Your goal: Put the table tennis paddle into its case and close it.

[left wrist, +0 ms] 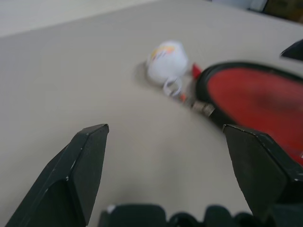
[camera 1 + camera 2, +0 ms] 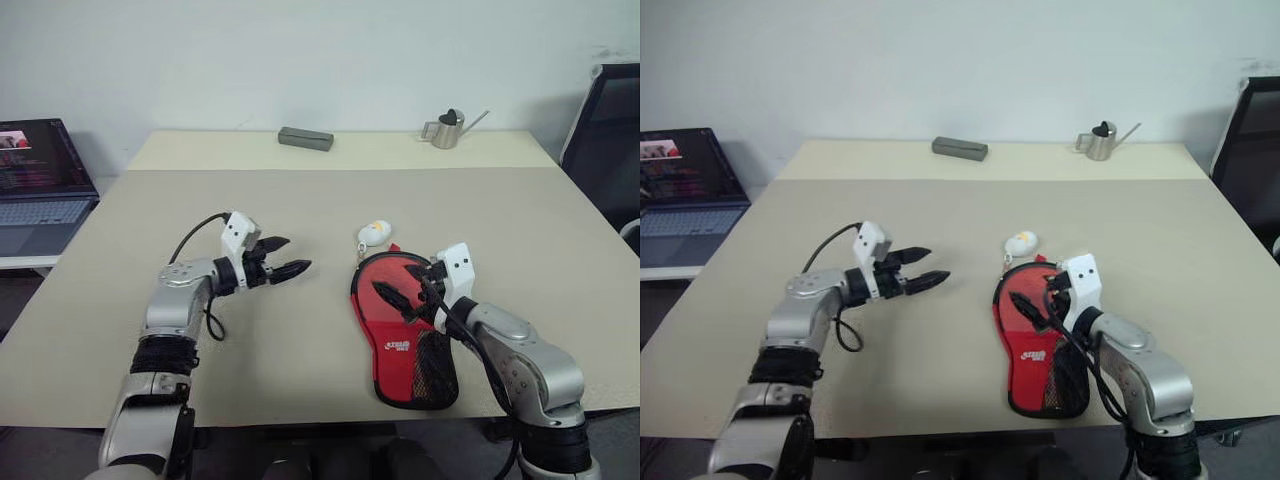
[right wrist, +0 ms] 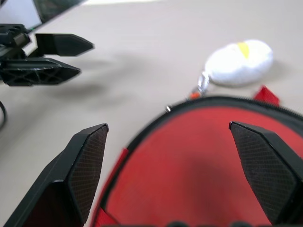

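The case (image 2: 403, 335) lies flat on the table (image 2: 300, 200) in front of the right arm, round end away from the robot, mesh pocket end toward it. Its zip looks run round to the far rim, where the white charm (image 2: 374, 233) rests on the table just beside it. The paddle itself cannot be made out as a separate thing (presumably it is inside, since the pouch lies full and round).

The right gripper (image 2: 408, 290) hovers over the round part of the case, jaws spread and holding nothing. The left gripper (image 2: 281, 258) hangs over bare table well to the left of the case, jaws likewise spread and empty.

The case should be light, its fabric soft and likely to slide on the smooth table. The charm or the zip pull beside it is probably the best place to pinch, with the other gripper pressing the red face to steady it.
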`<act>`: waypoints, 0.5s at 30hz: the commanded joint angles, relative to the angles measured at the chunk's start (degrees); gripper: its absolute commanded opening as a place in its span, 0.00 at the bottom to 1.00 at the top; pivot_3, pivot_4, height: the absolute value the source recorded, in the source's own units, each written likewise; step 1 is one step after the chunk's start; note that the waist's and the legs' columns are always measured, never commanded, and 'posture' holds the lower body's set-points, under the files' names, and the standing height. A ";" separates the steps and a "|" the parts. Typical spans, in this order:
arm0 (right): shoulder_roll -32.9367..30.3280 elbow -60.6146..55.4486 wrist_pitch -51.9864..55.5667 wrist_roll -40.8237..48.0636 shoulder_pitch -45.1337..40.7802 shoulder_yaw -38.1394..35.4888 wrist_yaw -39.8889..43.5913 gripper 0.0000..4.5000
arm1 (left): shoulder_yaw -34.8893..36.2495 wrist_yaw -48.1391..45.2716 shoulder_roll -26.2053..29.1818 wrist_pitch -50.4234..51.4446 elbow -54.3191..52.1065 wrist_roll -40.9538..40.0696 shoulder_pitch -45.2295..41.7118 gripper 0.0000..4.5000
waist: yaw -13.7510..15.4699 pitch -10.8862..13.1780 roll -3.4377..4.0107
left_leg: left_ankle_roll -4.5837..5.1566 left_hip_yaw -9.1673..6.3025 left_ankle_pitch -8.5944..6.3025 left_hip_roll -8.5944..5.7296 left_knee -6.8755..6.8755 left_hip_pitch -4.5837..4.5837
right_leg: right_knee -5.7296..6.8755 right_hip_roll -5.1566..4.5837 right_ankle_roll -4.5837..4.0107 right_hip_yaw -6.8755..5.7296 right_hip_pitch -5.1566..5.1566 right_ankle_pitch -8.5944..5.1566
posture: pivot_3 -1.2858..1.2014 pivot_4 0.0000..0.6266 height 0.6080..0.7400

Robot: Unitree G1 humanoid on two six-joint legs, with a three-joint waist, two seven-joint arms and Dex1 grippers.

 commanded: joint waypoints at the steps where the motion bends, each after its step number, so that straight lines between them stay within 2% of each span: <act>1: -1.62 0.00 -1.91 1.77 -1.46 -1.91 1.12 1.00 | -2.27 2.69 -1.88 1.89 -6.52 -1.44 -0.79 0.93 | -0.04 0.00 0.00 | 0.00 0.04 0.00 -0.01 0.00 0.10 | 0.00 0.00 0.01 0.02 0.08 0.00 | 0.52 0.24 1.00; 7: -7.18 0.42 -2.70 4.62 -2.28 -4.90 5.12 1.00 | -8.15 4.14 -5.68 2.50 -9.91 -0.98 -2.22 0.93 | -0.09 0.01 0.02 | 0.00 0.11 0.00 0.00 -0.01 0.11 | -0.01 0.01 0.00 0.07 0.07 0.00 | 0.52 0.24 1.00; 15: -21.73 6.84 -5.03 6.53 -5.11 -12.49 12.59 1.00 | -17.95 1.95 -8.67 -1.33 -10.07 1.54 -2.01 0.93 | -0.11 0.06 0.08 | 0.02 0.19 0.00 -0.01 -0.01 0.10 | -0.05 0.00 0.01 0.12 0.09 0.00 | 0.52 0.24 1.00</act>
